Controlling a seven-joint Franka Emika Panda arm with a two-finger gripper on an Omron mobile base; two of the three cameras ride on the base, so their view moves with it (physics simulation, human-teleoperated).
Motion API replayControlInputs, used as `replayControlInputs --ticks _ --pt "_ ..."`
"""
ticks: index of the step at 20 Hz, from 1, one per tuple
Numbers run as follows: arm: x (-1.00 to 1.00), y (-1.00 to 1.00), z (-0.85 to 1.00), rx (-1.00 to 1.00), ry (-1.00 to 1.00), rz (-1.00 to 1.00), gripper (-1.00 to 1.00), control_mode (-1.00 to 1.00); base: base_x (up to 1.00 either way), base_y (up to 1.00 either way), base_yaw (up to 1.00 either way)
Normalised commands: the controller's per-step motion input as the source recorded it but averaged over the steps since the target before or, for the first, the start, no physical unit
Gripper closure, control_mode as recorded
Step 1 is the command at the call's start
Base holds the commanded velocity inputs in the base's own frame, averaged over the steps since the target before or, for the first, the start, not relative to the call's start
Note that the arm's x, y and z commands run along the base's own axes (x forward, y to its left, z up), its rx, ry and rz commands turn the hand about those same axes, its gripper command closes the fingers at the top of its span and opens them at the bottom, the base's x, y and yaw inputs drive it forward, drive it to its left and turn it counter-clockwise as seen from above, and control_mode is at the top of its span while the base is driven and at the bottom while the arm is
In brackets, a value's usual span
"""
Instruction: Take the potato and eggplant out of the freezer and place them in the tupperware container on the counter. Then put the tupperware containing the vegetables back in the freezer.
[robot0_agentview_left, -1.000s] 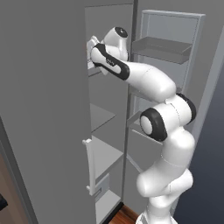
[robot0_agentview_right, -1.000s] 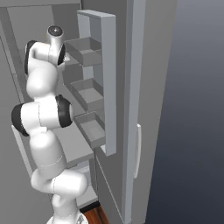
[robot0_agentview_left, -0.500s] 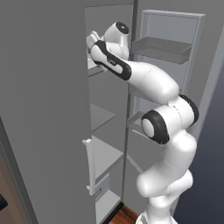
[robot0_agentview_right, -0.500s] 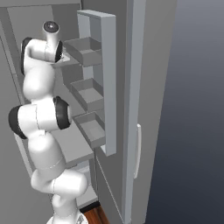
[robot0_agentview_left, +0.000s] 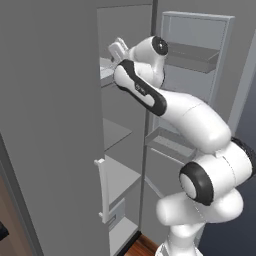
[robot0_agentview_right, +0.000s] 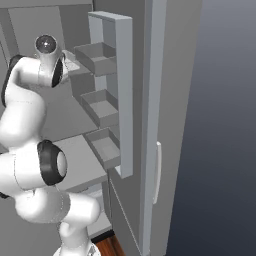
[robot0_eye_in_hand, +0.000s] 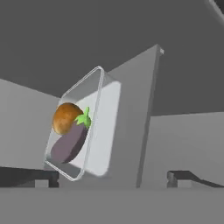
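Observation:
The tupperware container (robot0_eye_in_hand: 105, 131) rests on an upper grey shelf (robot0_eye_in_hand: 183, 140) inside the freezer (robot0_agentview_left: 50, 125). In it lie the golden-brown potato (robot0_eye_in_hand: 65, 117) and, touching it, the purple eggplant (robot0_eye_in_hand: 68, 144) with its green cap. My gripper (robot0_eye_in_hand: 113, 178) is open, just in front of the container and apart from it, with nothing between its dark fingertips (robot0_eye_in_hand: 39, 177). From the left base view the gripper (robot0_agentview_left: 117, 50) is at the mouth of the top shelf. The counter is out of view.
The freezer door (robot0_agentview_right: 125, 100) stands open on the right with three grey bins on its inner side. White bar handles (robot0_agentview_left: 102, 190) (robot0_agentview_right: 157, 172) run down the door fronts. Lower shelves (robot0_agentview_left: 117, 132) sit under my arm.
The jaws have spread from nearly closed to wide open, letting go of the tupperware on the shelf. The hand has drawn back a little from the shelf.

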Motion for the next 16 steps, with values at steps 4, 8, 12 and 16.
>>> replayControlInputs --ticks 4,8,12,16 --pt "-1.0 -0.41 0.03 0.0 -0.19 0.0 -1.0 -1.0 0.0 0.0 0.0" --pt "-1.0 -0.38 0.29 0.03 -0.16 0.0 -1.0 -1.0 0.0 0.0 0.0" --pt "-1.0 -0.36 0.46 0.05 -0.14 0.0 -1.0 -1.0 0.0 0.0 0.0" --pt "-1.0 -0.32 0.42 0.07 -0.06 0.0 -1.0 -1.0 0.0 0.0 0.0"
